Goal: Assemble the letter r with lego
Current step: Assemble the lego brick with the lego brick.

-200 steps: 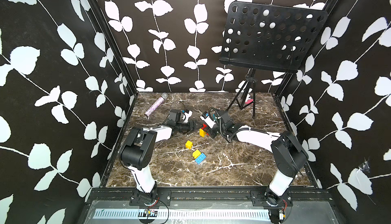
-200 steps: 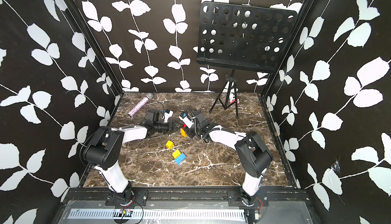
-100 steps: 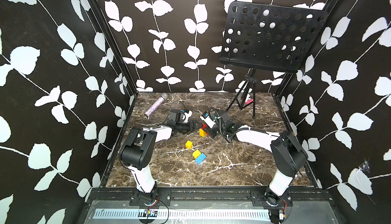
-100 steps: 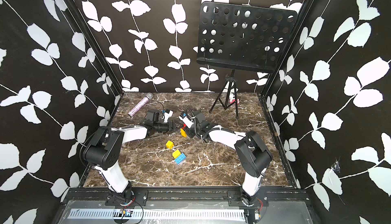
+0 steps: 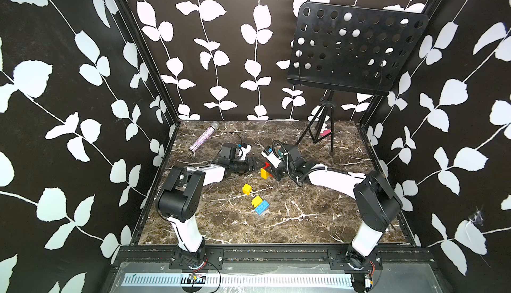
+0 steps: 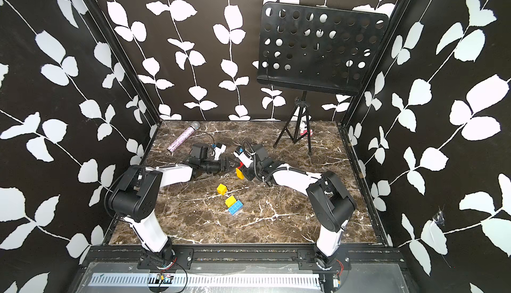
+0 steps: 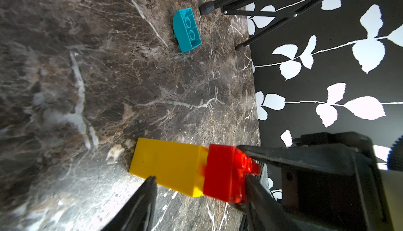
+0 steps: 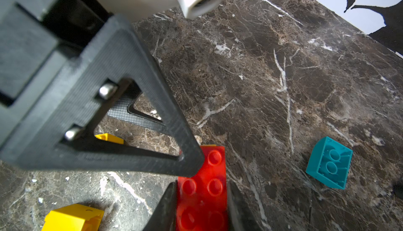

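Observation:
A lego stack, a long yellow part (image 7: 168, 164) topped by a red brick (image 7: 222, 175), lies low over the marble floor mid-table (image 5: 264, 173) (image 6: 239, 173). My left gripper (image 7: 199, 176) spans it end to end, one finger on the red studs, the other tip at the yellow end. My right gripper (image 8: 201, 188) is shut on the red brick's (image 8: 202, 182) sides. A teal brick (image 7: 186, 30) (image 8: 329, 163) lies apart, towards the stand's legs. Two loose yellow bricks (image 5: 247, 189) (image 5: 256, 200) and a blue one (image 5: 261, 208) lie nearer the front.
A glittery purple microphone (image 5: 203, 139) lies at the back left. A black music stand (image 5: 354, 48) on tripod legs (image 5: 318, 136) stands at the back right, with a small red object (image 5: 326, 132) by its feet. Patterned walls close in three sides.

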### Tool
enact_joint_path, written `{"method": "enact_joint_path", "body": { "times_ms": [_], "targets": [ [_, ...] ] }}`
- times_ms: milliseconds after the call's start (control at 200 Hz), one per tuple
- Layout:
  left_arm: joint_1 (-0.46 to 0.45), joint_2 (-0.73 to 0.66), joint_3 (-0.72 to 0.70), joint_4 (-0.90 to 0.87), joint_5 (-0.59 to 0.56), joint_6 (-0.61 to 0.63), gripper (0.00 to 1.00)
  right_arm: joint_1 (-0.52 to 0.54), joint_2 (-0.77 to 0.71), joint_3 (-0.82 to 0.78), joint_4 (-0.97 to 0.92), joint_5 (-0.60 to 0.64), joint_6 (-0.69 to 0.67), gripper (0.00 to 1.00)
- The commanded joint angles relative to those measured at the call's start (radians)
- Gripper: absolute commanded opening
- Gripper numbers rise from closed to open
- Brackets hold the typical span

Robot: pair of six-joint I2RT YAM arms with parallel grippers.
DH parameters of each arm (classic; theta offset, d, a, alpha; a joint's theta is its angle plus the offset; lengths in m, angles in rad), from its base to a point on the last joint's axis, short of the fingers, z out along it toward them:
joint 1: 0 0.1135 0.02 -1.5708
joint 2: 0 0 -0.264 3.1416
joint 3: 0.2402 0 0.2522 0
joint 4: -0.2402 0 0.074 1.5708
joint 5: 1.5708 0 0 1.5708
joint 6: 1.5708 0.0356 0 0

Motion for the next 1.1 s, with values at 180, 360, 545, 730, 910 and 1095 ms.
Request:
{"method": "enact_joint_path", "body": {
  "times_ms": [180,360,545,730,910,1095],
  "targets": [
    [0.005,0.001,0.020,-0.039,-0.023,0.017,0.65,0.008,-0.007,0.030,0.003,0.007,-0.011,0.13],
    [0.005,0.001,0.019,-0.038,-0.022,0.017,0.65,0.013,-0.010,0.028,0.000,0.009,-0.018,0.12],
    [0.004,-0.008,0.021,-0.041,-0.021,0.017,0.65,0.016,-0.011,0.036,-0.003,0.018,-0.025,0.12],
    [0.005,-0.009,0.018,-0.044,-0.021,0.022,0.65,0.016,-0.001,0.042,-0.009,0.016,-0.026,0.12],
    [0.009,-0.016,0.018,-0.045,-0.023,0.021,0.65,0.020,-0.015,0.032,0.008,0.020,-0.025,0.12],
    [0.011,-0.037,0.014,-0.029,-0.016,0.007,0.65,0.022,-0.014,0.036,0.012,0.014,-0.028,0.12]
  ]
}}
